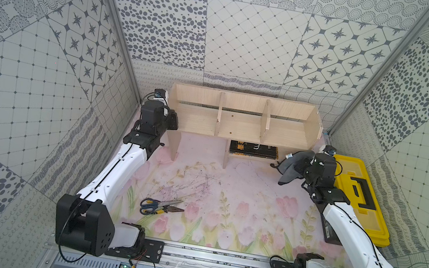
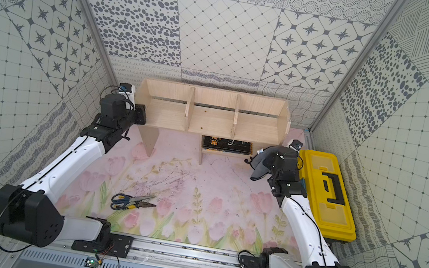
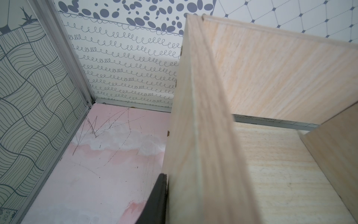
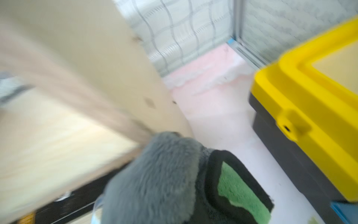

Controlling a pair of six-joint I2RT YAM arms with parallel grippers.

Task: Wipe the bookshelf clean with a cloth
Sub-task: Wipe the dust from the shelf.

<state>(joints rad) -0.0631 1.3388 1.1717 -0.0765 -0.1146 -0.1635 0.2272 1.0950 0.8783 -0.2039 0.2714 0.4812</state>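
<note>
Cloth (image 1: 290,169) is the soft thing here: light, floppy and fluffy, grey on one side and green on the other, with a dark hem. It hangs in a bunch from the right gripper (image 1: 302,167), whose jaws are closed tightly on it. It is just off the right front corner of the bookshelf (image 1: 239,121), between this corner and the yellow toolbox (image 1: 359,194). The right wrist view is blurred, so I cannot tell if the cloth already touches the wood.

The bookshelf stands at the middle of the far edge of the table (image 1: 241,192). Its boards are thin and pale, so I judge it stiff but light, and easy to slide or tip under a push. The left gripper (image 1: 173,122) is at its left end panel. In the left wrist view, one dark finger (image 3: 157,197) lies against the outer face and the other is hidden behind the wood. The jaws seem clamped on the panel.

I think the grip on the cloth should stay at the bunch, with a thick pad beyond the fingertips. The loose tail could catch on the dividers.
</note>
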